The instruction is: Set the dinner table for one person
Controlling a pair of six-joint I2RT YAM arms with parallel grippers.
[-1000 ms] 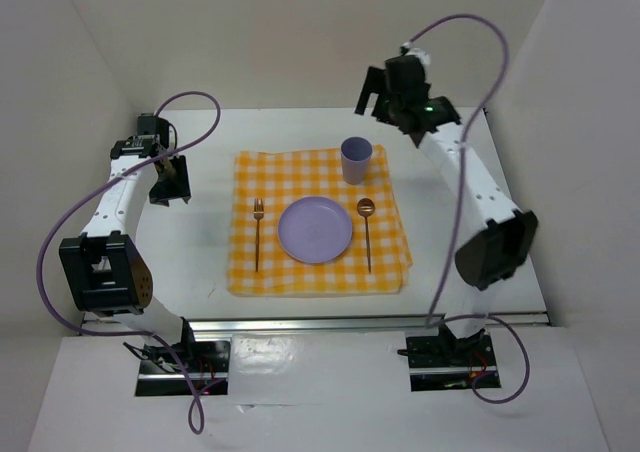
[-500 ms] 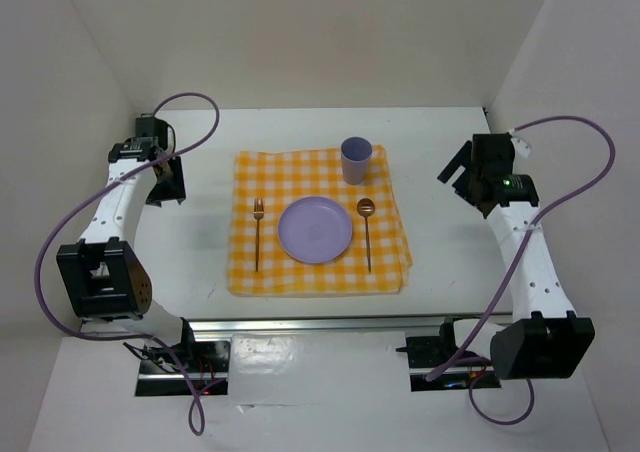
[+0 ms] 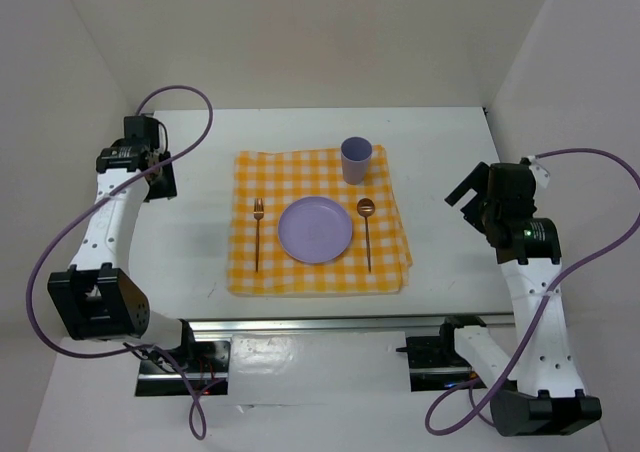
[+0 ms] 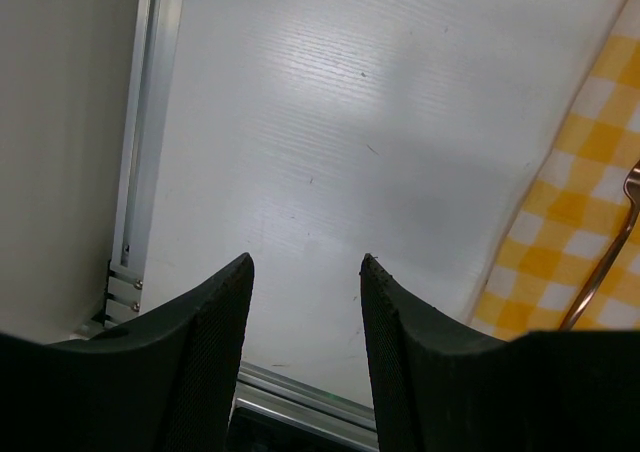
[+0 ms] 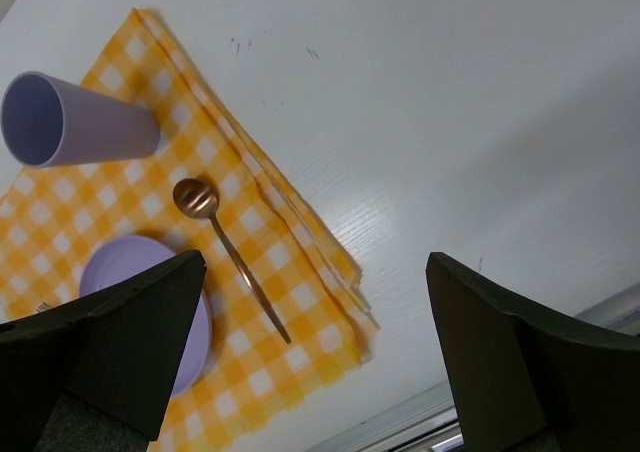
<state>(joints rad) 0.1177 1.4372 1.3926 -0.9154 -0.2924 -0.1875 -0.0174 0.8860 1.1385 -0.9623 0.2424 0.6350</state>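
1. A white counter [image 3: 450,142] fills the overhead view, with a metal rail [image 3: 350,322] along its near edge.
2. A yellow-and-white checked cloth [image 3: 300,172] lies flat at the middle of the counter.
3. A round lilac plate [image 3: 315,229] sits at the centre of the cloth, and only its own bare surface shows.
4. A lilac cup [image 3: 356,159] stands upright on the cloth's far edge, beyond the plate and a little to its right. Its mouth shows only its lilac inside.
5. A copper-coloured fork [image 3: 257,234] lies on the cloth just left of the plate, and a matching spoon [image 3: 367,232] lies just right of it. Neither touches the plate.
6. The left arm [image 3: 110,212] holds the left jaws over the far-left counter, well apart from the cloth. Their black fingers [image 4: 215,352] stand partly apart with nothing between them.
7. The right arm [image 3: 530,272] holds the right jaws above the bare counter to the right of the cloth. Their fingers [image 5: 130,342] are spread wide and grip nothing.
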